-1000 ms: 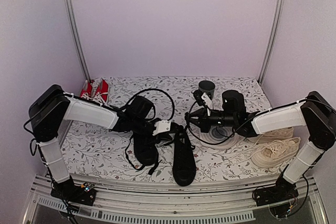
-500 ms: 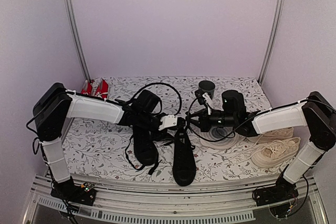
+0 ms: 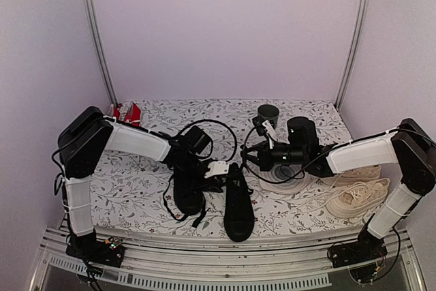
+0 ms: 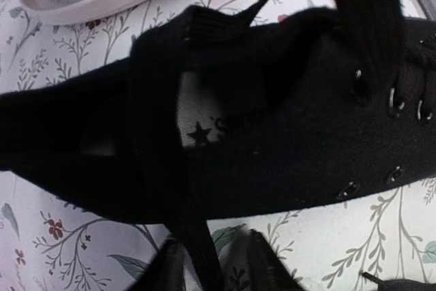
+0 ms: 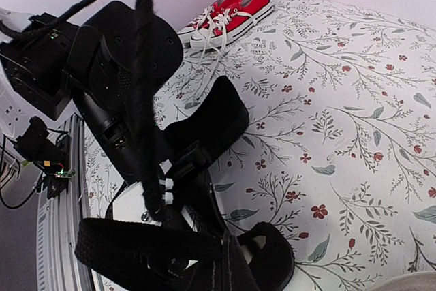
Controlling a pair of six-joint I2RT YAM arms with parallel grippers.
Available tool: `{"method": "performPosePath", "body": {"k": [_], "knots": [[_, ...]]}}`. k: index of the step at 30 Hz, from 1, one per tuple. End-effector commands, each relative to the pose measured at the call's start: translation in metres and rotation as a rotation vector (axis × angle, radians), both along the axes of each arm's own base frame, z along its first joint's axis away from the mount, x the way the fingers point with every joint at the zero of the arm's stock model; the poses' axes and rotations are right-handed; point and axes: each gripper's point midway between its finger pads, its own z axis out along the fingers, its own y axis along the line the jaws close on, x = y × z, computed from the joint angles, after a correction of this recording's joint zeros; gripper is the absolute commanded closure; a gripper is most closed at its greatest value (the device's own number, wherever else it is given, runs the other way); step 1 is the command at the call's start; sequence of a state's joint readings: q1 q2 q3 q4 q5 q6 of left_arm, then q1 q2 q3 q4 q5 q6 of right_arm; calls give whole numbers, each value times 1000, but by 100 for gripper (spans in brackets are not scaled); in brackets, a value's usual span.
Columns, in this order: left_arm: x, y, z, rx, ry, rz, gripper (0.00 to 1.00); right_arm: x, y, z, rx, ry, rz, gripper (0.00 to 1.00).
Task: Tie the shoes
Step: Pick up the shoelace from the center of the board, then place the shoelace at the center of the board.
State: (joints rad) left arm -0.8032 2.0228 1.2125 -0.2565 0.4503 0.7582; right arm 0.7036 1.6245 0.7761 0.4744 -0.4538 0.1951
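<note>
Red sneakers [image 5: 228,11] far-left; cream sneakers [image 3: 357,195] right; cup [image 3: 268,113] behind.

Two black shoes [image 3: 212,194] side by side near the front edge, between both arms.

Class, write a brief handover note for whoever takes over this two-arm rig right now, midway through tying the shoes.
Left end effector: open, fingers either side of a thin black lace strand, just above the right-hand black canvas low-top sneaker.
Right end effector: shut, apparently pinching another flat black lace.
The left-hand black sneaker lies beside the first, near the table's front centre, with its laces trailing loose.
Done: no knot visible on either.
Left: tie both shoes.
</note>
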Motion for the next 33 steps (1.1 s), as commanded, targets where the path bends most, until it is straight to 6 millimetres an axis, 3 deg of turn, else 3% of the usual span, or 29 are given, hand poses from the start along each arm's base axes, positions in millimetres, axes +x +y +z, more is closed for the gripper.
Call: {"method": "performPosePath", "body": {"k": [1, 2, 4, 5, 9, 12, 18, 24, 27, 33], "knots": [[3, -1, -6, 1, -33, 15, 93, 7, 3, 9, 18, -8, -8, 99], [5, -2, 0, -12, -50, 25, 100, 7, 3, 11, 22, -6, -9, 99], [6, -4, 17, -69, -93, 36, 100, 7, 3, 13, 30, 1, -15, 99], [9, -8, 41, -129, -133, 46, 100, 8, 3, 14, 34, 6, -18, 99], [6, -18, 88, -271, -245, 49, 100, 11, 4, 23, 60, 24, -35, 99], [-1, -22, 108, -316, -312, 39, 100, 12, 5, 30, 86, 50, -51, 99], [-20, -23, 119, -326, -397, -17, 100, 18, 9, 37, 130, 114, -79, 99], [-25, -29, 127, -354, -439, -37, 100, 21, 22, 15, 138, 249, -76, 99], [-27, -30, 134, -382, -450, -35, 100, 14, 33, 1, 122, 345, -47, 99], [-32, -28, 145, -434, -462, -34, 100, -13, 33, -21, 66, 499, -5, 99]]}}
